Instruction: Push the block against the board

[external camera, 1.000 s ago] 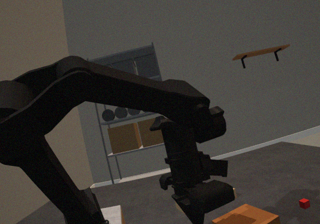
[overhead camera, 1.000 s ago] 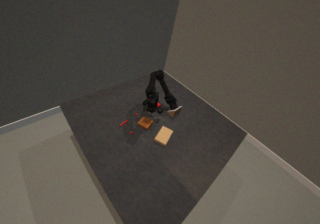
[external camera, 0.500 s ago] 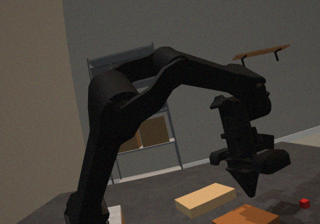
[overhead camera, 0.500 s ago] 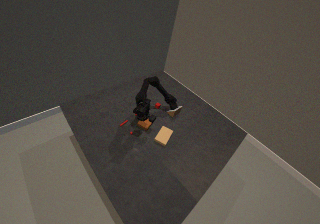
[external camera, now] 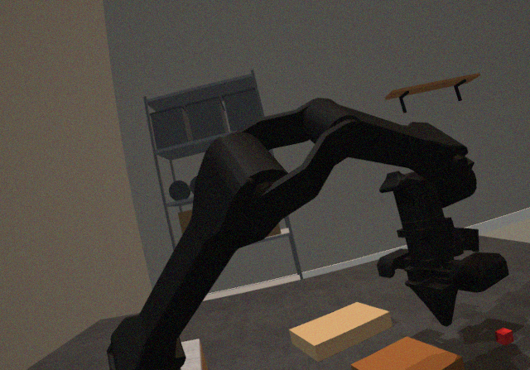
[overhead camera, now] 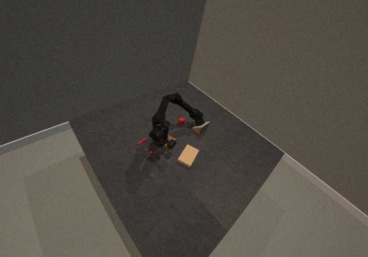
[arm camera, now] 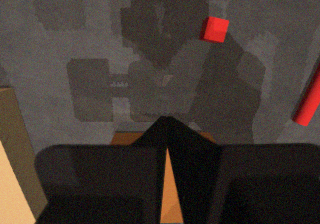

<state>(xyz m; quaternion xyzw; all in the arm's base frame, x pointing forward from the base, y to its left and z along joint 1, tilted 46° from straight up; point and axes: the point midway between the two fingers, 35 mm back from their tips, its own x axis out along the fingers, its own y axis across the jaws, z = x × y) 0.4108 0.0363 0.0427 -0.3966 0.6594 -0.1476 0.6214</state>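
The orange square block [overhead camera: 171,138] [external camera: 407,354] [arm camera: 171,199] lies flat on the floor. In the top view the arm partly covers it, and in the wrist view the fingers hide most of it. The tan board [overhead camera: 188,155] [external camera: 339,324] [arm camera: 9,189] lies flat beside it, with a gap between the two. My gripper [external camera: 446,323] [arm camera: 166,122] is shut and empty, pointing down above the floor. In the wrist view its tips show just past the block's far edge, on the side of the small red cube. In the top view the fingertips are hidden.
A small red cube [overhead camera: 150,152] [external camera: 503,336] [arm camera: 216,30] and a red stick [overhead camera: 142,141] [arm camera: 310,101] lie beyond the block. A larger red cube [overhead camera: 181,121] lies near the arm's base. A shelving rack and a wall shelf [external camera: 432,85] show in the background.
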